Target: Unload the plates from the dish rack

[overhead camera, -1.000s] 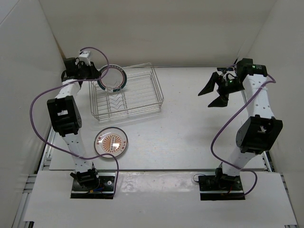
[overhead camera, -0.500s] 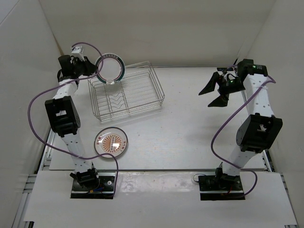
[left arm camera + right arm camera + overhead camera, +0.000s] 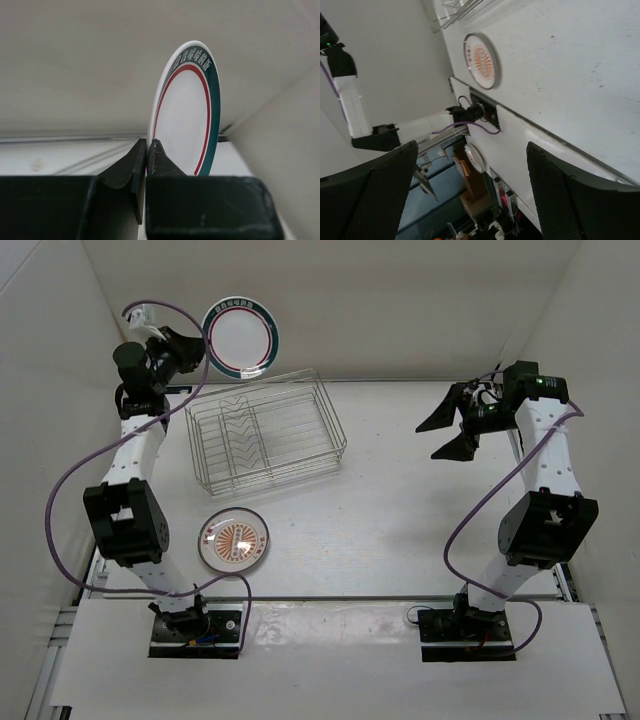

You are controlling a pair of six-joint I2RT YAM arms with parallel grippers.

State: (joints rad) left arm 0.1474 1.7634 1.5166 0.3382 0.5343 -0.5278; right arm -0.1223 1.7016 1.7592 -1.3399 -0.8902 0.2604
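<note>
A white plate with a dark teal rim hangs high in the air over the back left of the table, upright and facing the top camera. My left gripper is shut on its left edge. In the left wrist view the fingers pinch the lower rim of this plate. The dish rack stands below on the table with bare zigzag dividers. A plate with an orange sunburst lies flat on the table in front of the rack and also shows in the right wrist view. My right gripper hovers open at the back right, holding nothing.
White walls close in the table on the left, back and right, and the held plate hangs near the back wall. My left arm's purple cable loops down the left side. A corner of the rack shows in the right wrist view.
My left gripper has lifted the teal-rimmed plate up out of the rack and swung it to face the camera. The rack shifted slightly. The right arm barely moved.
</note>
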